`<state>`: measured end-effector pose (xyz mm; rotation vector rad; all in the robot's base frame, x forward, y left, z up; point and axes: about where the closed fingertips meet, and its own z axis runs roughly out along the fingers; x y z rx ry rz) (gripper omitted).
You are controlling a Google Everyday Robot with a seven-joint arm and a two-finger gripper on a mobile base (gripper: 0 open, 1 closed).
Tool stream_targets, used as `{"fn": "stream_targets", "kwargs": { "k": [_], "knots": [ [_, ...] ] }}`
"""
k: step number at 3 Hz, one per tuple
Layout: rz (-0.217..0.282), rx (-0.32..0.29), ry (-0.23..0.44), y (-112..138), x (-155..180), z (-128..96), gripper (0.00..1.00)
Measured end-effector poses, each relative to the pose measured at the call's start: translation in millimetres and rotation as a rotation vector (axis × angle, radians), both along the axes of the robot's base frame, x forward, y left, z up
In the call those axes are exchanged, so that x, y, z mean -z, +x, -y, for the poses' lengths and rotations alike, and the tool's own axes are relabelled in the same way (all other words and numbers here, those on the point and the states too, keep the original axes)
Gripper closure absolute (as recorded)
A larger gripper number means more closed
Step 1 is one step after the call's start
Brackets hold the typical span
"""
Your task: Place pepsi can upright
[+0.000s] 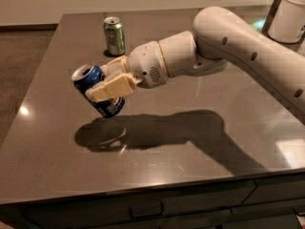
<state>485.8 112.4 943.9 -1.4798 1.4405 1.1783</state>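
Observation:
The pepsi can (93, 82) is dark blue with a silver top. It hangs tilted above the dark table (157, 166), its top up and to the left, its base low. My gripper (110, 82) is shut on the can's middle, with a tan finger (113, 87) across its front. The white arm reaches in from the right. The can's shadow lies on the table just below it.
A green can (114, 36) stands upright at the back of the table, behind the gripper. A white lidded container is at the top right. The table's left and front edges are near; drawers show below the front edge.

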Motion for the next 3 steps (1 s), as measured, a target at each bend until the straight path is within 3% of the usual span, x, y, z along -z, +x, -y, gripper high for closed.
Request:
{"fn": "stream_targets", "kwargs": {
  "k": [3],
  "knots": [
    [-0.01,0.068,0.239,25.4,24.3,13.2,1.0]
  ]
}}
